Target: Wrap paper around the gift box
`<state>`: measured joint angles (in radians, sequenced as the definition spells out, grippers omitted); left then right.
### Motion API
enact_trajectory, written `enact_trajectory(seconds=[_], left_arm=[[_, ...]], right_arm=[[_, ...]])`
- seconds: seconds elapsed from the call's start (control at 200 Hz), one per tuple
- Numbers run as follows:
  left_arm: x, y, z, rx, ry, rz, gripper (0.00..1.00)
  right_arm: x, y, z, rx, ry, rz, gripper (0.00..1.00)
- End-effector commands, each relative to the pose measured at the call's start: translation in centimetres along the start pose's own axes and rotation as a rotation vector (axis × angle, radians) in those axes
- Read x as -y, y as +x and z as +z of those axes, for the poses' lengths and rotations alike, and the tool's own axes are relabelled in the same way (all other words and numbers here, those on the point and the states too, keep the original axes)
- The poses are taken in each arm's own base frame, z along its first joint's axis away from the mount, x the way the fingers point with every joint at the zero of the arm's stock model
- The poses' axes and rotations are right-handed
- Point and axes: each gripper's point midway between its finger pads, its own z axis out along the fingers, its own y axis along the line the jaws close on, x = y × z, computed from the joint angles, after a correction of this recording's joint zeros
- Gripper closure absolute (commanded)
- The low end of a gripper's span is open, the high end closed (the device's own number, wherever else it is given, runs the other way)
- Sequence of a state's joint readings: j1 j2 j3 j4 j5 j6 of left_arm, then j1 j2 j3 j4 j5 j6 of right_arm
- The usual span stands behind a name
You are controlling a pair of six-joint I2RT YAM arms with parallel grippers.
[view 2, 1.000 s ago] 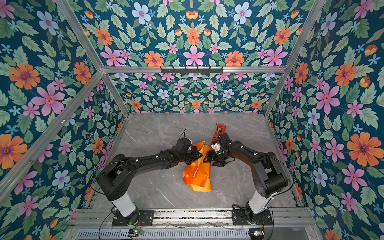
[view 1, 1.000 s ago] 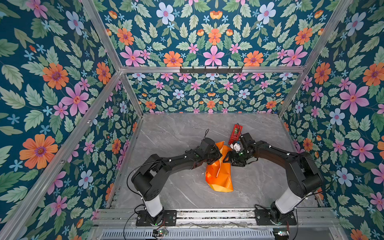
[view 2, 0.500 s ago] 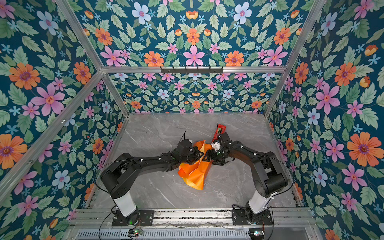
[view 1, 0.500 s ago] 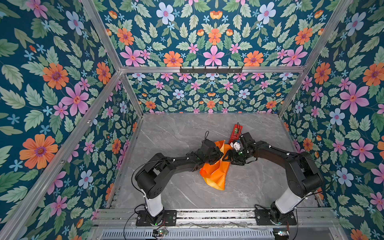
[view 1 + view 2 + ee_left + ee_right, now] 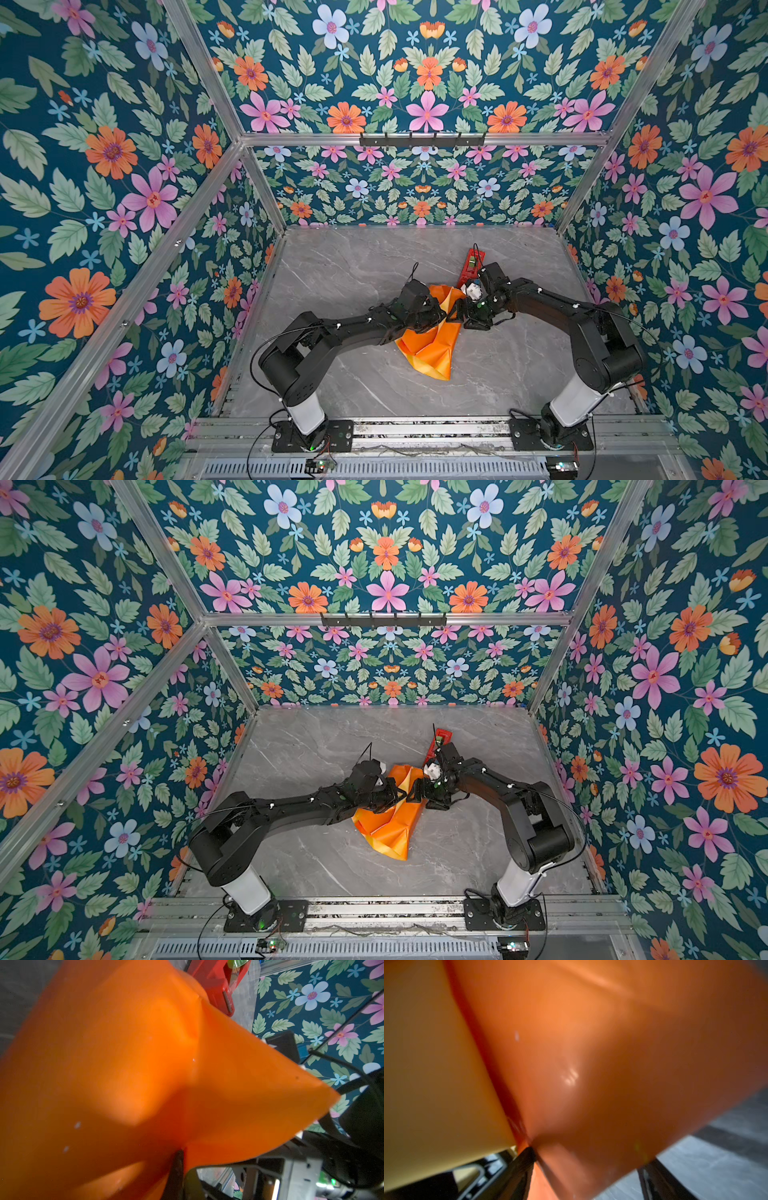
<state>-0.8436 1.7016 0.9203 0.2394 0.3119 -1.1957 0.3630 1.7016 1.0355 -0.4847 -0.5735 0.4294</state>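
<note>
One large creased sheet of glossy orange wrapping paper [image 5: 432, 349] [image 5: 390, 829] is bunched at the middle of the grey marble-patterned tabletop [image 5: 353, 270]. Its upper part is raised and its pointed lower corner rests on the surface. The right wrist view shows both faces side by side, shiny orange [image 5: 591, 1043] and a duller yellow-orange. The navy gift box shows in no view, and whether it sits inside the folds cannot be told.

Two black arms meet at the paper's raised part, one from each side.
- **Left gripper:** The left gripper [image 5: 440, 316] [image 5: 397, 800] is clamped tight. In its wrist view a dark fingertip [image 5: 176, 1167] pinches a fold of the paper [image 5: 124, 1064].
- **Right gripper:** The right gripper [image 5: 455, 313] [image 5: 411, 793] has its two fingers [image 5: 523, 1163] set wide apart, with a bulge of paper filling the gap. Whether they press on it cannot be told.

One narrow red plastic tape dispenser [image 5: 469, 266] [image 5: 441, 737] [image 5: 216, 985] lies just beyond the paper's far edge. The green patch on it is too small to read, and no lettering is legible.
</note>
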Motion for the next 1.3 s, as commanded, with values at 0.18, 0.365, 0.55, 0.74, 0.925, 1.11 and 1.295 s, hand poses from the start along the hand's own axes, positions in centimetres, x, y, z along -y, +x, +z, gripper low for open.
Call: enact_trajectory(seconds=[0.18,0.365,0.55,0.74,0.925,1.11,1.295], left_arm=[[-0.4,-0.4,-0.7,0.019,-0.004,-0.006,1.00],[-0.1,-0.7,-0.9,0.037,0.008,-0.017,1.00],[0.5,-1.2,-1.3,0.065,0.023,-0.028,1.00],[0.5,-2.6,-1.2,0.109,0.040,-0.053,1.00],[1.6,-4.2,-0.9,0.146,0.071,-0.058,1.00],[1.5,-4.8,0.0,0.152,0.088,-0.078,1.00],[0.9,-5.1,0.5,0.166,0.079,-0.091,1.00]], right_arm=[[0.4,-0.9,0.2,-0.002,0.057,-0.019,0.27],[-0.9,-1.9,0.6,-0.009,0.023,-0.043,0.29],[-2.0,-3.0,1.2,-0.024,-0.017,-0.070,0.30],[-2.3,-3.5,2.0,-0.057,-0.038,-0.090,0.30],[-2.3,-3.6,2.0,-0.059,-0.037,-0.093,0.30],[-2.3,-3.7,2.2,-0.063,-0.039,-0.094,0.30],[-2.5,-3.9,2.1,-0.058,-0.045,-0.094,0.30]])
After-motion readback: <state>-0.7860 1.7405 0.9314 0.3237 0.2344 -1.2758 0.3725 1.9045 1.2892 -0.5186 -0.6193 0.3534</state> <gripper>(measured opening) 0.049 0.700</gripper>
